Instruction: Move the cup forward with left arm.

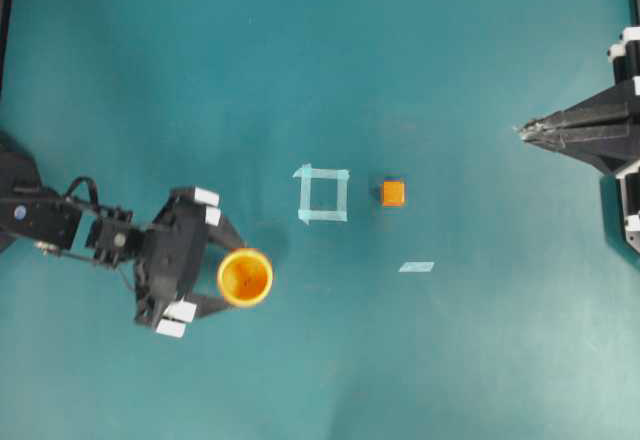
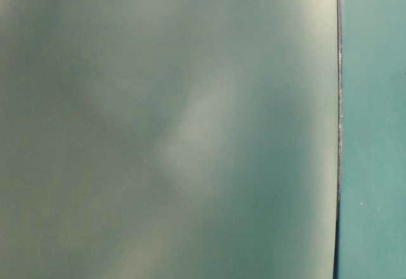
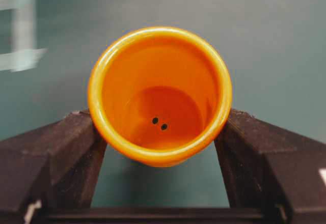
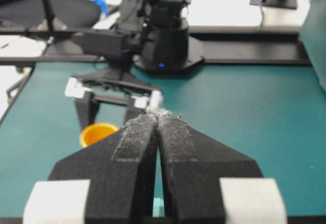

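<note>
My table-level view gives only a blurred grey-green surface (image 2: 171, 127) filling nearly the whole picture, and I cannot tell what it is. The teal tabletop (image 1: 320, 60) carries one cup, one cube, one taped square and one loose tape strip. My black jointed left arm (image 1: 60, 222) is cut off at the picture's left edge; its black two-fingered left gripper (image 1: 236, 272) stands wide, fingers pressed against both sides of the small round yellow-orange plastic cup (image 1: 245, 277), upright near the left front, with bright rim and darker inside showing two tiny dark dots. My right gripper (image 1: 522, 131) hangs closed at the far right. The pale tape square (image 1: 323, 194) sits mid-table, the small orange cube (image 1: 393, 193) just beside it, the tape strip (image 1: 417, 267) nearby.
</note>
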You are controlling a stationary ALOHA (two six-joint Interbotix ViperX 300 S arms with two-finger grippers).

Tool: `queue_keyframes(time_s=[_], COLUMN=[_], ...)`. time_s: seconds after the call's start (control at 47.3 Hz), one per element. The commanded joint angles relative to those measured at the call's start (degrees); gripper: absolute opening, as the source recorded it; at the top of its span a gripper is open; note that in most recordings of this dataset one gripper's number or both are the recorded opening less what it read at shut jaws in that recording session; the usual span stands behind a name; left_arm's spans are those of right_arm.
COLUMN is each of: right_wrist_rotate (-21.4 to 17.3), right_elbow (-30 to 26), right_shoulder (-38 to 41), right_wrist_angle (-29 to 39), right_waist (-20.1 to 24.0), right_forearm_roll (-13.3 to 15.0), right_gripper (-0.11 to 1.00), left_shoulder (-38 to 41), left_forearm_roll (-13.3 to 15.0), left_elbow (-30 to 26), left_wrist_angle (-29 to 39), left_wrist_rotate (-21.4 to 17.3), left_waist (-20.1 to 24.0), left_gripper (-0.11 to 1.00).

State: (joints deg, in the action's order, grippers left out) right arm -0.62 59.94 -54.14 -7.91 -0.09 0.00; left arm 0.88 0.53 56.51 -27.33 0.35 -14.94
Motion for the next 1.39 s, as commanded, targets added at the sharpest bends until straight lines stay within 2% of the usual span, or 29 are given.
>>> queue_keyframes(time_s=[0.0,0.401,0.549,0.929,1.373], right_wrist_rotate=[-0.1,-0.1,-0.2,-0.2,-0.2], right_elbow=[-1.9,-1.8,-1.6,-1.7,-1.7], right_shoulder=[0.4,1.4,1.8,1.7,1.6], right_wrist_angle=[-0.2,-0.2,-0.4,-0.3,-0.2], right_waist=[0.0,0.0,0.0,0.0,0.0], right_forearm_roll=[-0.1,-0.3,-0.3,-0.3,-0.2], right_gripper=[0.0,0.0,0.0,0.0,0.0], left_shoulder=[-1.3,-0.5,0.7,2.3,2.3], left_forearm_roll=[0.1,0.1,0.1,0.2,0.1], left_elbow=[-1.1,-4.3,-6.5,-9.3,-9.3], left_wrist_angle=[-0.1,4.5,4.9,6.3,6.3], left_wrist_rotate=[0.0,0.0,0.0,0.0,0.0], left_waist=[-2.5,-13.5,-16.2,-19.4,-20.0], left_gripper=[0.63,0.63,0.63,0.63,0.63])
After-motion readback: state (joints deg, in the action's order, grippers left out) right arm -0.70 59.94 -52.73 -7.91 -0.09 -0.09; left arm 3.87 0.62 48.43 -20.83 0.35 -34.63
